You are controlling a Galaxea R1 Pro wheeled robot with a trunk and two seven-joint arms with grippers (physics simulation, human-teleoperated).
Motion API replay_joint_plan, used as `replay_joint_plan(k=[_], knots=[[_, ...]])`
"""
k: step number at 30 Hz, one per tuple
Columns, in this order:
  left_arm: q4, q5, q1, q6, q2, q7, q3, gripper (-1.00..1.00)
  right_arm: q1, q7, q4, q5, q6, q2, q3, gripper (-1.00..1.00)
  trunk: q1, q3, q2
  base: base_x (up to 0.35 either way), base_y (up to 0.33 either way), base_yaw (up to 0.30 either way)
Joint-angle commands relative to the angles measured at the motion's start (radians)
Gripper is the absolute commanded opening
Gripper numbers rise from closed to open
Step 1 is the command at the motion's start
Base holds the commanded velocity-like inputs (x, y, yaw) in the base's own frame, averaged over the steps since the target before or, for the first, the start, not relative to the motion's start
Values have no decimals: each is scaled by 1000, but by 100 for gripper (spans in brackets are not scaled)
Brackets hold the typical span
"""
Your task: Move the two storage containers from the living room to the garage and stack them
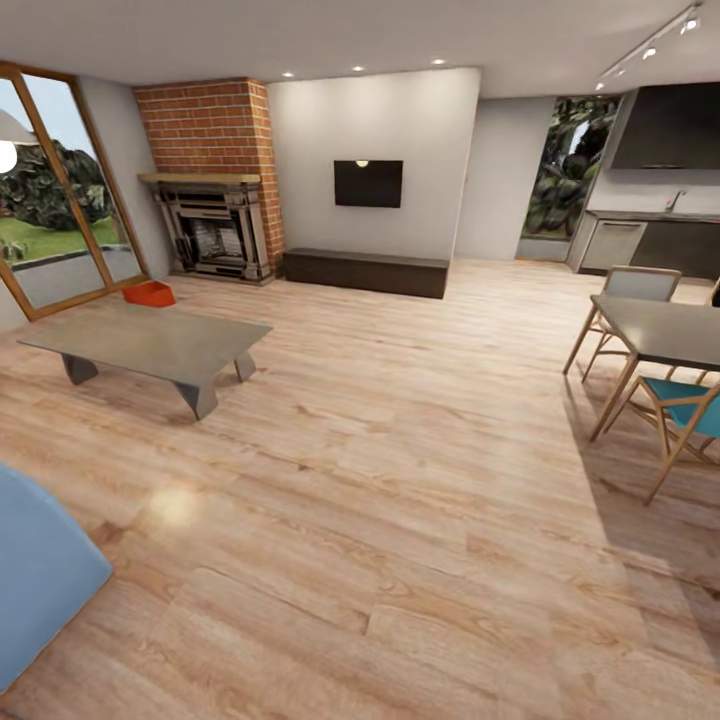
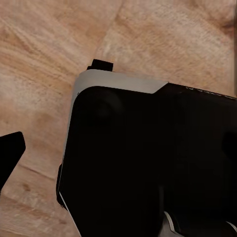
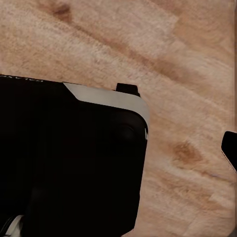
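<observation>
Hands unseen; coffee table [image 1: 150, 342] before container [image 1: 149, 293].

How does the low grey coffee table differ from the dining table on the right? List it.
The coffee table sits low on short, angled grey legs; the dining table stands tall on slim, light wooden legs. The coffee table stands with no chairs, near the orange storage container; the dining table has chairs around it. The coffee table shows whole; the dining table is cut by the frame edge. Both have flat grey tops and stand on the wood-plank floor.
</observation>
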Motion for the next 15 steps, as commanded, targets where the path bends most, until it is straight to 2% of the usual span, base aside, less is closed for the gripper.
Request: replay_joint_plan(k=[1,15], knots=[[1,7,-1,-4,0,-1,-3,100,-1,-1,3,-8,-6,1,8,100,1,-1,-1,322,0,0],[1,7,-1,-4,-1,-1,-2,100,-1,-1,3,-8,-5,1,9,100,1,-1,-1,322,0,0]])
